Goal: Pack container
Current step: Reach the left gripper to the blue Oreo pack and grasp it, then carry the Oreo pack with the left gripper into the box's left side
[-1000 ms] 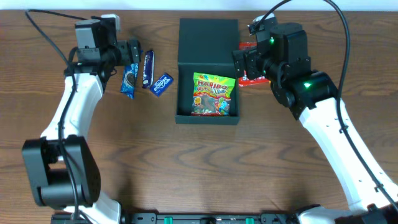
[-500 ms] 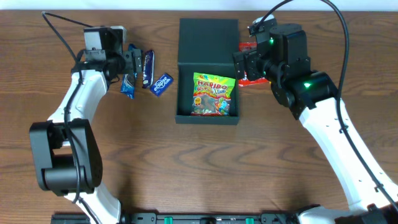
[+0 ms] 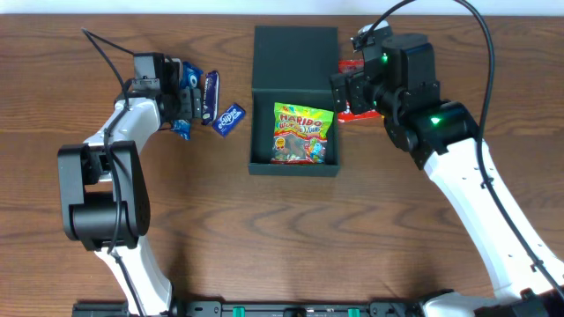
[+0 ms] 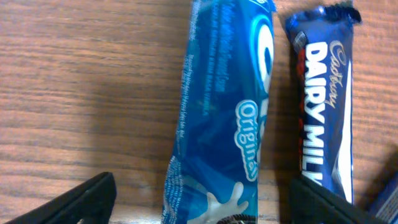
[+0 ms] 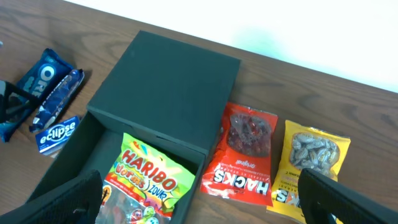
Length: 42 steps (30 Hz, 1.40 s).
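The container (image 3: 262, 132) sits open in the middle of the tabletop (image 3: 264, 238), its lid (image 3: 295, 57) laid flat toward the far edge; a bright gummy bag (image 3: 304, 132) lies inside on the floor of the box. To its left lie a blue cookie packet (image 4: 224, 118), a dark blue chocolate bar (image 4: 326, 106) just beside it, and a small blue gum pack (image 3: 231, 117) nearest the container. The left gripper (image 4: 202, 205) hangs over the cookie packet with its jaws wide, one finger on each side of the packet and neither touching it; it holds nothing. On the right of the container a red bag (image 5: 245, 155) lies against the lid's edge, with a yellow bag (image 5: 311, 158) just beside it. The right gripper (image 5: 202, 205) hovers above the container's right side and the red bag, jaws spread wide, holding nothing.
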Each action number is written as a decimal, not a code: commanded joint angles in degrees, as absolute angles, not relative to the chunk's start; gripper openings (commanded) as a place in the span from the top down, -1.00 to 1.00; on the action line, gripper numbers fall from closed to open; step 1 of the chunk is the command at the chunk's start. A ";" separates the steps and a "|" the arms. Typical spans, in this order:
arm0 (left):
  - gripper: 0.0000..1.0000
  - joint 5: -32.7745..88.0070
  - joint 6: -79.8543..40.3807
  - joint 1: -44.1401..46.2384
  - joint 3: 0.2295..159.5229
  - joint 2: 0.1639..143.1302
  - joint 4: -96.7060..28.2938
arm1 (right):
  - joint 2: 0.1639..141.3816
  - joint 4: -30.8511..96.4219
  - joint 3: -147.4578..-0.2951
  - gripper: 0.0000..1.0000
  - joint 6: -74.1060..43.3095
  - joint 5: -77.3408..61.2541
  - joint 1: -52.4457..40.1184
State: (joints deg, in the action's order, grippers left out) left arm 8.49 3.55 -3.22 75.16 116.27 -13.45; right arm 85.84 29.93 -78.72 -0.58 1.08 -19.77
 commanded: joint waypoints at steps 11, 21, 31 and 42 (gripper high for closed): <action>-0.55 5.34 4.32 -3.38 76.23 119.26 -13.17 | 85.45 29.98 -79.48 -0.98 0.30 1.52 -19.42; -0.24 5.34 4.29 -3.36 76.25 120.01 -12.97 | 85.45 30.02 -79.48 -0.98 0.30 1.52 -19.42; 0.85 7.97 3.66 -3.29 77.23 117.08 -12.99 | 85.45 30.00 -79.48 -0.98 -0.36 9.67 -18.06; 0.87 9.10 3.64 -0.12 81.12 107.37 -13.08 | 85.45 29.93 -79.48 -0.98 -0.40 9.65 -12.36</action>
State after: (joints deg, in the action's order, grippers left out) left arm 7.57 4.12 -2.22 78.26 112.05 -13.47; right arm 85.84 29.95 -78.72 -0.58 8.71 -13.91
